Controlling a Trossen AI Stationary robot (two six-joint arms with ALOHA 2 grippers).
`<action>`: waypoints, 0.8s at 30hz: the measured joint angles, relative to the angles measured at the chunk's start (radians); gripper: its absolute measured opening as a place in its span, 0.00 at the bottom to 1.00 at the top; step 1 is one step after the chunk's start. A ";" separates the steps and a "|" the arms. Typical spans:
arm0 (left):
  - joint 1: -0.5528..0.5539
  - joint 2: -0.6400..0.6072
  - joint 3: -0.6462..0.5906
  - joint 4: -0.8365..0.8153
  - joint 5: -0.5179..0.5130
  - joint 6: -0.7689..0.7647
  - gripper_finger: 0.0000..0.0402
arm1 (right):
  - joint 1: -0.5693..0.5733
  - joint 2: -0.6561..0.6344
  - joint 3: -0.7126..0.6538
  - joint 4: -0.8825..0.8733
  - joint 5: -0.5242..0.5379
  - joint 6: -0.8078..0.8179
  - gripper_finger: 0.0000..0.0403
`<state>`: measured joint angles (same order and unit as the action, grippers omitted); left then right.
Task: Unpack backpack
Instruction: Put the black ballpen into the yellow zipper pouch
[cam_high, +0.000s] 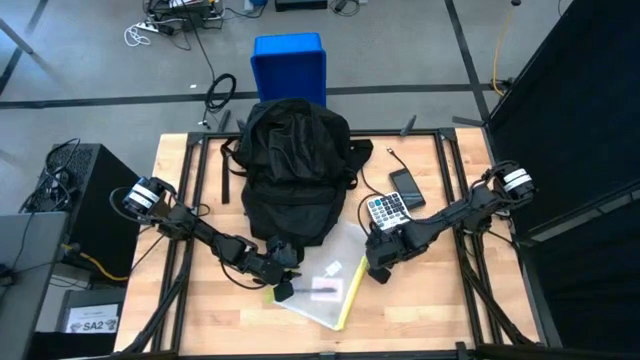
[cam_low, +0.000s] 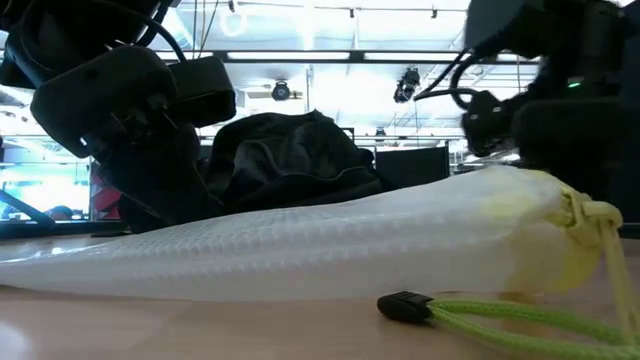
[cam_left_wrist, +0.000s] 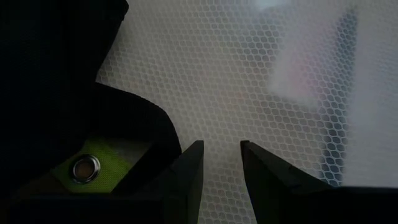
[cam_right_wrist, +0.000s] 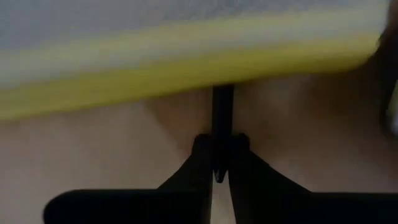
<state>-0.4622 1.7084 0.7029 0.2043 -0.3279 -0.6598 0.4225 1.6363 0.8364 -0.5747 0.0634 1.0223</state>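
Black backpack (cam_high: 293, 172) sits at the rear middle of the wooden table (cam_high: 440, 310), upright-ish and slumped, blue bin (cam_high: 290, 65) just behind it off the table edge. A white mesh pouch (cam_high: 325, 280) with yellow edging lies flat on the table in front of the backpack, between the two arms. Left gripper (cam_high: 283, 290) is at the pouch's near-left corner; wrist view shows its jaws parted a little over the mesh, fingers (cam_left_wrist: 186, 180) apart with mesh visible in the gap, nothing clearly pinched. Yellow tab with a metal eyelet (cam_left_wrist: 85, 167) sits beside that gripper. Right gripper (cam_high: 378, 270) is at the pouch's right edge, jaws closed together on a thin dark strip (cam_right_wrist: 222, 124) that runs to the yellow edge (cam_right_wrist: 186, 56). Low view: pouch lies long across the foreground, a yellow-green cord (cam_low: 500, 318) with a black end trailing at front. Calculator (cam_high: 386, 209) and phone (cam_high: 406, 187) lie right of the backpack.
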 joint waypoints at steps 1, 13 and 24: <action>0.000 0.000 0.000 0.000 0.000 0.000 0.22 | 0.023 -0.011 -0.002 -0.014 -0.017 0.025 0.01; 0.000 0.000 0.000 0.003 0.000 0.000 0.22 | 0.365 -0.107 -0.003 -0.027 -0.047 0.443 0.01; 0.000 0.000 0.000 0.014 0.000 0.000 0.22 | 0.459 -0.108 -0.002 0.065 0.111 0.499 0.00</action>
<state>-0.4622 1.7084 0.7029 0.2188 -0.3279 -0.6597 0.8816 1.5285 0.8341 -0.5102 0.1748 1.5209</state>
